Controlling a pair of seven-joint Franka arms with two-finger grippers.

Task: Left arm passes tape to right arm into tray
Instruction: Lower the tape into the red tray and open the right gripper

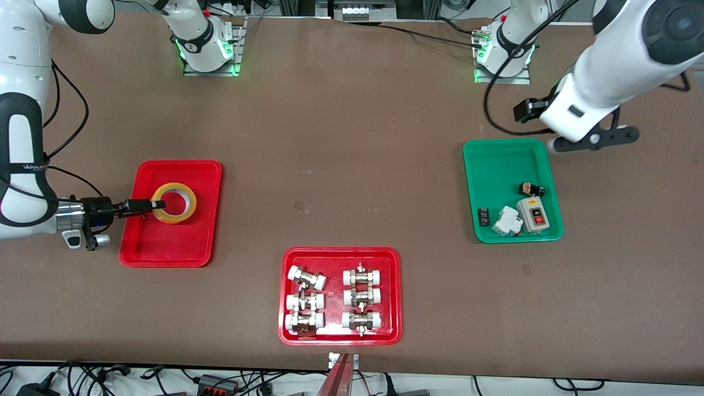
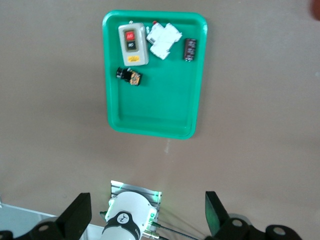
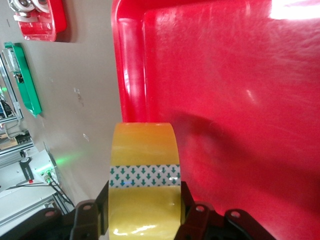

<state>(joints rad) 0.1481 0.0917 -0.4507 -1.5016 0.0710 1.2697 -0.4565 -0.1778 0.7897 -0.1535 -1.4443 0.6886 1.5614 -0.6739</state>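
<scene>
My left gripper (image 2: 147, 220) is hanging high over the brown table (image 2: 260, 100), its two black fingers (image 2: 77, 215) standing wide apart with nothing between them. Between the fingertips I am looking down on my own white arm base (image 2: 127, 220), which is glowing green at its mount. Farther out, a green tray (image 2: 150, 75) is lying flat on the table. Inside it, at the end away from my base, a grey switch box (image 2: 132, 45) with a red and a black button is sitting beside a white breaker (image 2: 164, 40) and a small black cylinder (image 2: 190, 49). A small black and orange part (image 2: 129, 76) is lying near the switch box.
</scene>
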